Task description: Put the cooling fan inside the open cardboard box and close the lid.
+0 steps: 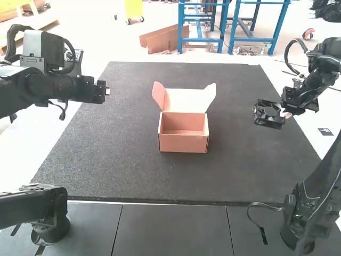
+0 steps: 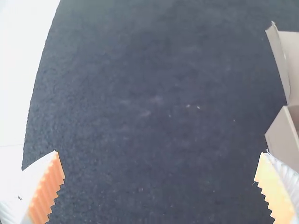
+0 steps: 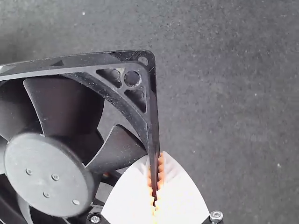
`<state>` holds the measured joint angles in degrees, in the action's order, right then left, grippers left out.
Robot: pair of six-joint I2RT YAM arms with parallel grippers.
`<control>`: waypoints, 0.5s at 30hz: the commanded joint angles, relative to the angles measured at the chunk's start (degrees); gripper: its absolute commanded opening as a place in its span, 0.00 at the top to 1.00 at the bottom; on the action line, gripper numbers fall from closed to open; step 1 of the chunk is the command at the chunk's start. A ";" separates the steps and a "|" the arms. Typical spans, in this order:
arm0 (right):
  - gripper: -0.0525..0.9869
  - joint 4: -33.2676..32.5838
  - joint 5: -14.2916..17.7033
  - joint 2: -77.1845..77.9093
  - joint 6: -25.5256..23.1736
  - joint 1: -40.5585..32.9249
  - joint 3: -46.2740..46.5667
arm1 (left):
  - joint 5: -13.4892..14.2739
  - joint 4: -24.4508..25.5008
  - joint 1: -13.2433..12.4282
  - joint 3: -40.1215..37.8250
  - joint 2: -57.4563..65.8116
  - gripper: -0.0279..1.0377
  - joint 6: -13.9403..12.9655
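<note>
An open cardboard box (image 1: 183, 132) stands in the middle of the black mat, its lid flap (image 1: 184, 97) raised at the back; an edge of the box (image 2: 283, 98) appears in the left wrist view. A black cooling fan (image 1: 268, 114) hangs just over the mat's right side, tilted. My right gripper (image 1: 286, 111) is shut on its frame; up close the white ribbed fingers (image 3: 140, 196) pinch the fan's rim (image 3: 153, 130) between orange pads. My left gripper (image 1: 103, 90) hovers above the mat left of the box, open, its orange pads (image 2: 44, 189) far apart and empty.
The black mat (image 1: 106, 154) covers most of the table, with bare room around the box. A pale floor strip (image 1: 325, 128) lies beyond the mat's right edge. Both arm bases (image 1: 48, 224) stand at the near table edge.
</note>
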<state>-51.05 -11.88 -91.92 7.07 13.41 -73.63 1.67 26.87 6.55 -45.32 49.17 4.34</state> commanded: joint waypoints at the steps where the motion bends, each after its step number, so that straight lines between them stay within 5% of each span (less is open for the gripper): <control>1: 0.95 -1.51 -2.62 5.43 -5.31 -0.75 -0.03 | -0.09 -1.38 1.01 0.94 -0.83 0.06 0.32; 15: 0.95 -7.05 -2.80 15.19 -20.69 -17.63 -4.77 | -0.09 -1.65 1.80 2.17 -1.35 0.06 0.50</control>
<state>-58.00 -13.21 -78.78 -8.05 -0.84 -75.72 1.67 25.26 7.90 -43.22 49.17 4.36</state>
